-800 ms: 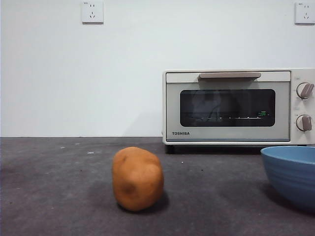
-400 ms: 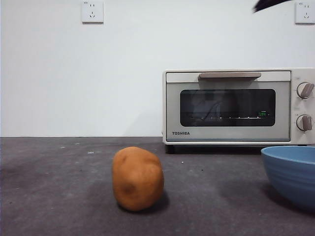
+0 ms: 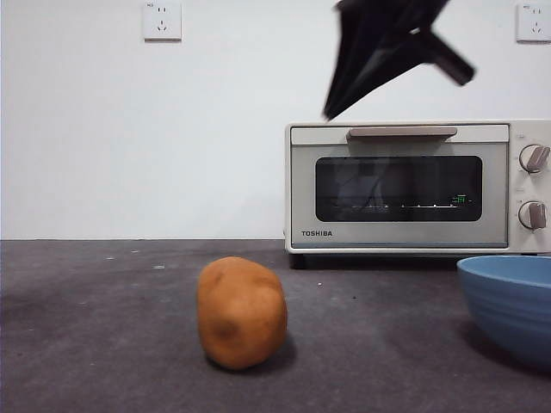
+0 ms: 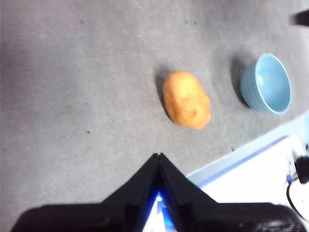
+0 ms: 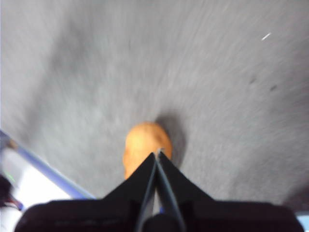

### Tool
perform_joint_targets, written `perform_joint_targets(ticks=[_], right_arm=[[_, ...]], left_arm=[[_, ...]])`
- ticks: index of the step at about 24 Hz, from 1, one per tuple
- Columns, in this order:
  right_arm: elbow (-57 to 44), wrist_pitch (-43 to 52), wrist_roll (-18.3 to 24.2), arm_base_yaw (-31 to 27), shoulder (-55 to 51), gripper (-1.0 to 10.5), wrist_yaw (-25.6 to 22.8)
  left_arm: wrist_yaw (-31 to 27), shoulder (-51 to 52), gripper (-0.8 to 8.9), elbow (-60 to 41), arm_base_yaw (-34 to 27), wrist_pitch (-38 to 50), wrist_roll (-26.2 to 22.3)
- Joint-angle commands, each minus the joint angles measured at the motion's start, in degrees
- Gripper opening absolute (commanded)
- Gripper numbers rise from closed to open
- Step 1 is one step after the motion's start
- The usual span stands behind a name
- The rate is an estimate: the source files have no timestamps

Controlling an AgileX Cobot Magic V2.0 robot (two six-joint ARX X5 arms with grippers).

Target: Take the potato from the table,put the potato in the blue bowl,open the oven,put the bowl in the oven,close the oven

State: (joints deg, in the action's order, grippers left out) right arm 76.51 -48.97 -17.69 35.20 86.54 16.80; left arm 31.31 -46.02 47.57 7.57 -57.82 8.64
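The potato [image 3: 242, 313] sits alone on the table [image 3: 103, 344], with the blue bowl [image 3: 510, 305] off at its 3 o'clock and well apart, and the oven [image 3: 413, 185] beyond at about 1 o'clock, door shut. The right gripper [image 5: 157, 155] hangs high above, jaws pressed together into a point; in the front view it shows as a dark blurred shape near the top, over the oven. The left gripper [image 4: 158, 157] waits aloft, fingers likewise closed together. The step in hand looks like the reach for the potato: the right jaws should spread wide before coming down, then straddle the potato's narrower middle so the lumpy skin does not roll out. Nothing lies between the gripper and the potato; the bowl is far enough away not to hinder the descent. A wall socket [image 3: 162, 21] sits behind.
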Motion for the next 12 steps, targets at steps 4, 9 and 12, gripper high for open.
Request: perform_joint_targets(ticks=[4, 9, 12], right_arm=[[2.12, -0.81, 2.29, 6.69, 7.58, 0.1, -1.88], [2.54, -1.29, 1.36, 11.10, 12.37, 4.5, -8.02], [3.58, -0.94, 1.29, 12.11, 15.19, 7.0, -9.90]], left_arm=[[0.17, -0.26, -0.05, 0.09, 3.08, 0.24, -1.38], [0.20, -1.09, -0.05, 0.09, 4.15, 0.37, -1.36], [0.17, -1.53, -0.06, 0.09, 4.15, 0.44, -1.36]])
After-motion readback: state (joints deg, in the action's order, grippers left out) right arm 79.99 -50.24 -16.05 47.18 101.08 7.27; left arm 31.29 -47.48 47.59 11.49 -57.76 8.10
